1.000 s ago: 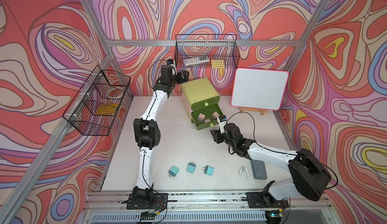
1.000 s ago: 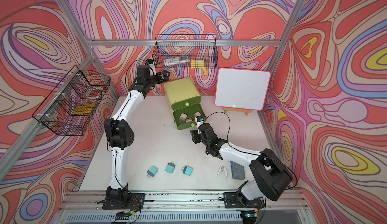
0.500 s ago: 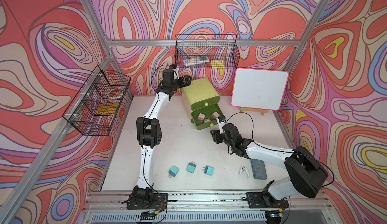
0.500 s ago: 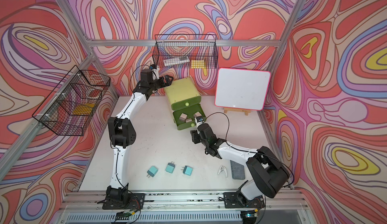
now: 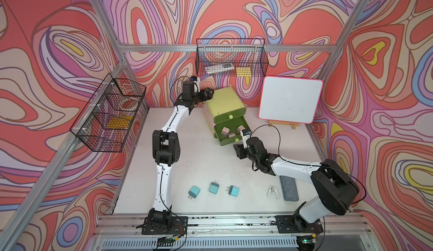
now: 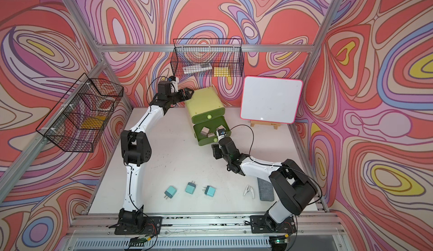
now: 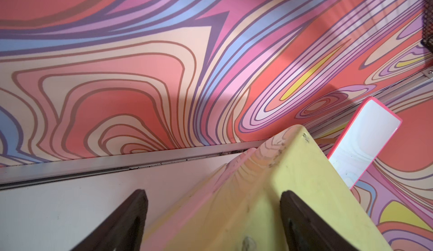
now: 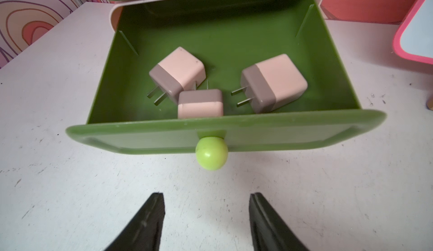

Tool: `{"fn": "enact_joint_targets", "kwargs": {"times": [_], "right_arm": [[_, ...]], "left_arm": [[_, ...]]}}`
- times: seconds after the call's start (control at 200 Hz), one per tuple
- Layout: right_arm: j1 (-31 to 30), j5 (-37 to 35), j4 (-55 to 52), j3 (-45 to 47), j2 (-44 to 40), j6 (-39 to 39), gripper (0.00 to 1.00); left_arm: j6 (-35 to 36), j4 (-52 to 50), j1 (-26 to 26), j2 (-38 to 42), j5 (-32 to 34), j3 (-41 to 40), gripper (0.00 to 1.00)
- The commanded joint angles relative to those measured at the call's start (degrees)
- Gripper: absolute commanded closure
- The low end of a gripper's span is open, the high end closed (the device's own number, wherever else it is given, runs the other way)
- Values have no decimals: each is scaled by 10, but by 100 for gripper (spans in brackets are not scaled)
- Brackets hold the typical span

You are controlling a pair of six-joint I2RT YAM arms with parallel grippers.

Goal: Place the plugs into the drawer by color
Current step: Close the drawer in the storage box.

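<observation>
**Pink plugs in the open drawer, teal plugs loose on the table**

The yellow-green chest [image 5: 222,102] sits at the back of the table [image 5: 199,163], turned a little. Its top drawer [image 5: 222,119] is closed and the drawer under it [image 8: 222,38] is pulled out. Three pink plugs [image 8: 180,71] lie on that drawer's floor. Two are side by side with their prongs pointing the same way, and the third is against the front wall.

Three teal plugs [image 5: 214,188] lie in a loose row near the front edge of the table, well apart from the chest.

The right gripper [image 8: 206,194] is low over the table just in front of the open drawer's ball knob [image 8: 211,153]. Its jaws are parted wider than the knob, with nothing between them and not touching it.

The left gripper [image 7: 212,196] is at the chest's rear corner, jaws parted and straddling the edge. One finger [image 7: 131,221] is off the plastic, over the table. The other finger [image 7: 302,221] is over the chest's top, and I cannot tell whether it touches. No clamp on the chest is visible.

A whiteboard [image 5: 290,102] leans beside the chest.
</observation>
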State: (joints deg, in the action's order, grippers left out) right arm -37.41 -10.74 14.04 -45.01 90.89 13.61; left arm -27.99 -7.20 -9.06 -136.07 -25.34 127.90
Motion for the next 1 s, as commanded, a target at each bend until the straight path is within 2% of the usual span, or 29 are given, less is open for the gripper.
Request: {"fn": "enact_joint_targets", "kwargs": {"times": [0.0, 0.711, 0.991], "right_arm": [[3, -12, 20, -18, 15, -12, 41], [8, -7, 72, -93, 85, -25, 41], [11, 1, 107, -122, 128, -17, 42]], "left_arm": [[4, 1, 6, 23, -8, -13, 14], [19, -37, 11, 42, -24, -19, 15], [25, -39, 11, 61, -35, -45, 17]]}}
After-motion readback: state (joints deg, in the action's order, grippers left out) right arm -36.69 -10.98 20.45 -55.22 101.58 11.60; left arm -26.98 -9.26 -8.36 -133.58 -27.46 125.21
